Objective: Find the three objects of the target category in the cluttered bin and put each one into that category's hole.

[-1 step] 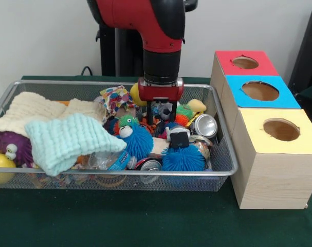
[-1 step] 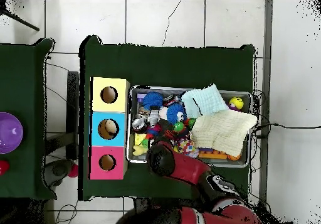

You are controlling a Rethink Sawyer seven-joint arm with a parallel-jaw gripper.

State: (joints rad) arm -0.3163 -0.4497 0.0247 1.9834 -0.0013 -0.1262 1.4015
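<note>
Clutter fills the wire mesh bin (image 1: 225,154) on the green table (image 1: 145,221). Nearest the front rim lie a clear plastic bottle (image 1: 107,160), a dented can (image 1: 148,164) and a blue spiky ball (image 1: 183,159). At the front left corner sits a yellow ball (image 1: 0,169), with a purple fuzzy toy (image 1: 14,146) just behind it. A mint knitted cloth (image 1: 63,141) drapes over the left middle, and a cream knitted cloth (image 1: 30,109) lies behind that. A second blue spiky ball with a green head (image 1: 134,140) sits centre, and a silver can (image 1: 204,125) lies toward the right wall. The gripper (image 1: 163,114) is down among the toys behind these; its fingers are spread. A confetti-patterned cloth (image 1: 114,99) lies at the back. Right of the bin stand three boxes with round holes: yellow box (image 1: 279,131) nearest, blue box (image 1: 259,91), then red box (image 1: 244,63).
</note>
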